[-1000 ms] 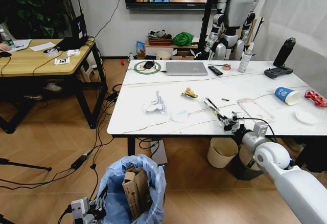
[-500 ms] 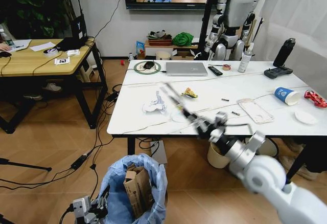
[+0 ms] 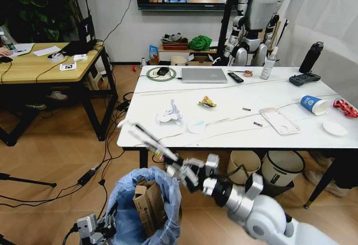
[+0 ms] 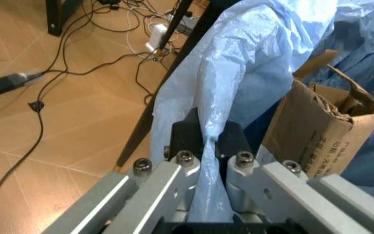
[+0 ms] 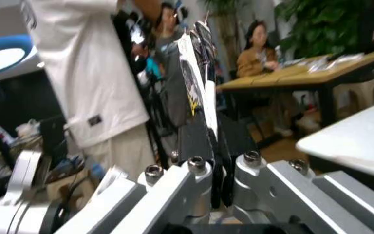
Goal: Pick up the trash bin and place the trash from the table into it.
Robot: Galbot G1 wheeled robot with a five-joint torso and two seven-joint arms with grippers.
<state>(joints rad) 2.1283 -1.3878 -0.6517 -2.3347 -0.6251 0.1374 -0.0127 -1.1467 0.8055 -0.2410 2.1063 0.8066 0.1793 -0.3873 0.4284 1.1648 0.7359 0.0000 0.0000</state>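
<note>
One cardboard piece [image 3: 146,202], seemingly, in trash bin [image 3: 126,200].

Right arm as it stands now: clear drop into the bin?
Probably yes. The right gripper, shut on a flat wrapper, sits by the trash bin rim, whose mouth is open beside the cardboard; left gripper pinches the bag.

left gripper [image 4: 208,146] clamped low, right gripper [image 3: 178,170] closed, arm extended
</note>
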